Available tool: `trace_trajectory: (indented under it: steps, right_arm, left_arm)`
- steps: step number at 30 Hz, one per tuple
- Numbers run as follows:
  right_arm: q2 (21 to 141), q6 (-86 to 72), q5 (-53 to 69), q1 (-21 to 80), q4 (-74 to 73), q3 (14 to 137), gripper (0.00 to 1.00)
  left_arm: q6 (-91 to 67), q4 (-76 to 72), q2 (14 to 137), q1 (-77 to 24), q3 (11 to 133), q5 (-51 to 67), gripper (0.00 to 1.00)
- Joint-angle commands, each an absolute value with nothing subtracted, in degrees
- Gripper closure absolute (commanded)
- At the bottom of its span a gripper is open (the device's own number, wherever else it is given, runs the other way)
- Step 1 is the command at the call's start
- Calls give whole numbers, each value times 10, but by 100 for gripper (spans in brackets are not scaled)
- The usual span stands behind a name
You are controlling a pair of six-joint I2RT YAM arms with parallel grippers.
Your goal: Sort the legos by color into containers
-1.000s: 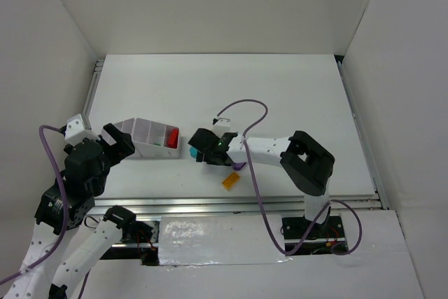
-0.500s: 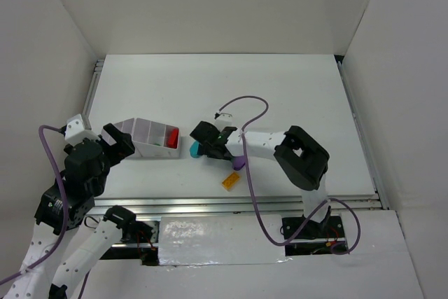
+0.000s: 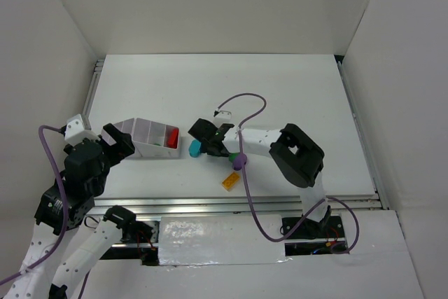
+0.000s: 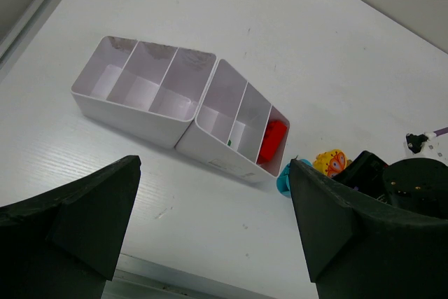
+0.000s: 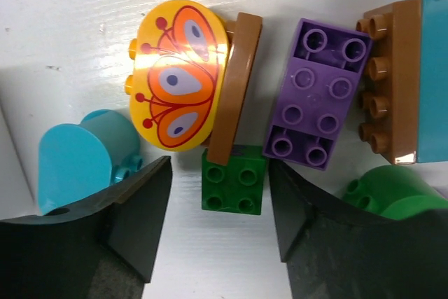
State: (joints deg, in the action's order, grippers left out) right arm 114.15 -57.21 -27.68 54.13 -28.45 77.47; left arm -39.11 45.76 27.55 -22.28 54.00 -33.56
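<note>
In the right wrist view my right gripper [image 5: 220, 211] straddles a green square lego [image 5: 233, 180], with a narrow gap on each side of it. Around that brick lie a yellow oval lego with a butterfly [image 5: 178, 75], a brown flat piece [image 5: 233, 89], a purple lego [image 5: 315, 92], a teal rounded lego [image 5: 80, 155] and a second green lego [image 5: 392, 194]. The white containers [image 4: 133, 120] hold a red lego [image 4: 271, 141] in the end compartment. My left gripper [image 4: 213, 229] hangs wide open and empty in front of them.
From above, the right gripper [image 3: 204, 141] is just right of the containers [image 3: 150, 150]. A yellow lego [image 3: 229, 181] lies alone nearer the front rail. A purple cable [image 3: 241, 103] loops over the right arm. White walls enclose the table.
The right gripper has shifted slightly toward the back wall over the pile and its jaws have narrowed around the green square lego. The left arm has stayed still.
</note>
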Motion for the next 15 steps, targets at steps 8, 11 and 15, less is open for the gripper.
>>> trace_trajectory:
  steps: [8, 11, 15]
  right_arm:
    - [1145, -581, -316, 555, -318, 784, 64]
    - [1136, -583, -324, 565, -329, 790, 82]
    - [1118, -584, -351, 584, -366, 813, 82]
  left_arm:
    - [-381, 435, 269, -221, 541, -335, 1]
    - [-381, 435, 270, -221, 541, -335, 1]
    - [-382, 435, 270, -221, 541, -336, 0]
